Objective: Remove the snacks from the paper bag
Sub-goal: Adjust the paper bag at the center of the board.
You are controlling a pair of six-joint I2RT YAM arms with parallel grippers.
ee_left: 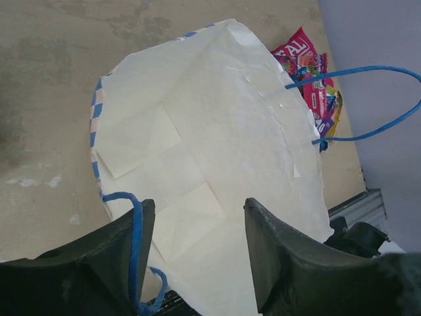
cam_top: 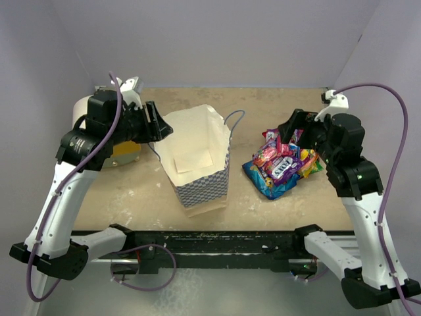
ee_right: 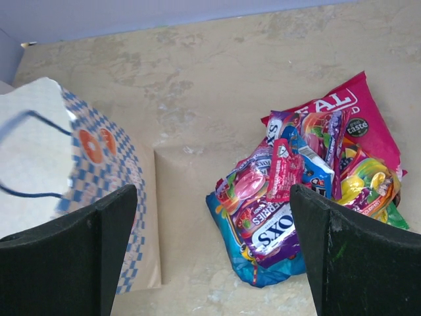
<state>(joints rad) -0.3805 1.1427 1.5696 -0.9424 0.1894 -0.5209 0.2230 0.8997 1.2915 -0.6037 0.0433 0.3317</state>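
Note:
The blue-and-white checkered paper bag (cam_top: 200,181) stands at the table's middle with its mouth open; its cream-white inside (ee_left: 210,131) shows no packet. My left gripper (cam_top: 160,126) is open at the bag's left rim, jaws wide over the opening (ee_left: 197,257), and a blue cord handle (ee_left: 135,243) lies against one finger. The snacks (cam_top: 283,164) lie in a pile on the table right of the bag: a pink-red "REAL" packet (ee_right: 352,112), purple (ee_right: 273,227), blue and yellow-green ones. My right gripper (cam_top: 297,128) is open and empty above the pile (ee_right: 214,243).
A white cylinder (cam_top: 82,108) and a yellow object (cam_top: 125,153) sit at the far left behind my left arm. The bag's other blue handle (cam_top: 235,118) sticks out to the right. Purple walls close in the table at the back and sides.

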